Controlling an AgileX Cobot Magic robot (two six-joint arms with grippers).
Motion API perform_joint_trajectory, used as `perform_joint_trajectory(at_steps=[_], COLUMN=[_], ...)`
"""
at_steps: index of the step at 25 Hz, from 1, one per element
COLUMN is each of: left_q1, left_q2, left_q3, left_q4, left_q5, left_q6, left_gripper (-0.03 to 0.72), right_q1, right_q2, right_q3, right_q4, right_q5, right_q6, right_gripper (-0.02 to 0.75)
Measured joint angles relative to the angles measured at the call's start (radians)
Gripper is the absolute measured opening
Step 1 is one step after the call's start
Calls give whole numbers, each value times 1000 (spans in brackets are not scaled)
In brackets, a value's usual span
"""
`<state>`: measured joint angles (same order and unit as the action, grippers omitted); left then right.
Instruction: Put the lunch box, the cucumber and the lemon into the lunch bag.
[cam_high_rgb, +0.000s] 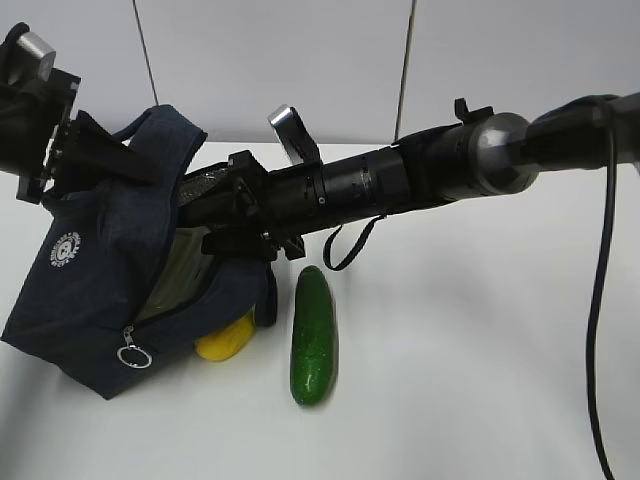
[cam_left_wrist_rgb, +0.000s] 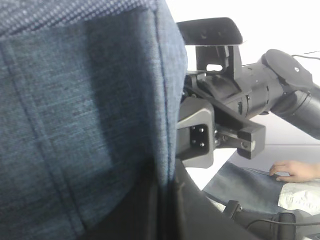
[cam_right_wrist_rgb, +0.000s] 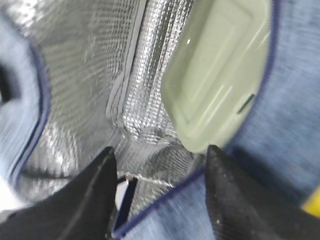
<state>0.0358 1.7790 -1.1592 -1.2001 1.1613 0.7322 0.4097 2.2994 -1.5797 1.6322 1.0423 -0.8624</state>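
The navy lunch bag (cam_high_rgb: 80, 300) leans on the white table at the left, mouth facing right. My left gripper (cam_left_wrist_rgb: 165, 185) is shut on the bag's fabric near a handle and holds it up. My right gripper (cam_right_wrist_rgb: 157, 152) stands part-open at the bag's mouth, the fabric of the rim between its fingers. The lunch box (cam_right_wrist_rgb: 215, 75) with its sage-green lid lies inside against the silver lining (cam_right_wrist_rgb: 85, 75); a pale strip of the lunch box (cam_high_rgb: 180, 270) shows through the opening. The lemon (cam_high_rgb: 225, 340) rests against the bag's lower edge. The cucumber (cam_high_rgb: 314, 335) lies just right of it.
The right arm (cam_high_rgb: 420, 175) stretches across from the upper right, its cable (cam_high_rgb: 600, 300) hanging down the right side. The zipper's ring pull (cam_high_rgb: 134, 355) dangles at the bag's front. A person's hand (cam_left_wrist_rgb: 295, 170) rests beyond the table.
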Motion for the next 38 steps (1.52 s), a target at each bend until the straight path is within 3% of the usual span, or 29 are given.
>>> perform_joint_trajectory(at_steps=[4,14,26,34,38], left_q1=[17,98,98,98,98], left_q2=[0,0,0,0,0], left_q3=[0,-2,-11,-147,-205], left_q4=[4,58,227,391,488], left_q5=[8,25,25,42,52], left_q6=[0,-2,-79,-202,-267], left_gripper=[-9,-10,-9,-5,1], right_q1=[-3,-3,6,58,71], right_q2=[-7,-112,-177,-210,-210], right_q3=[0,-106,-271,-279,-279], right_q4=[-72,-444,-941,-1262,-1350], right_q5=[6,-14,132,181,183], right_q6=[23,224,575,786,894], right_gripper=[423,422,421,435,424])
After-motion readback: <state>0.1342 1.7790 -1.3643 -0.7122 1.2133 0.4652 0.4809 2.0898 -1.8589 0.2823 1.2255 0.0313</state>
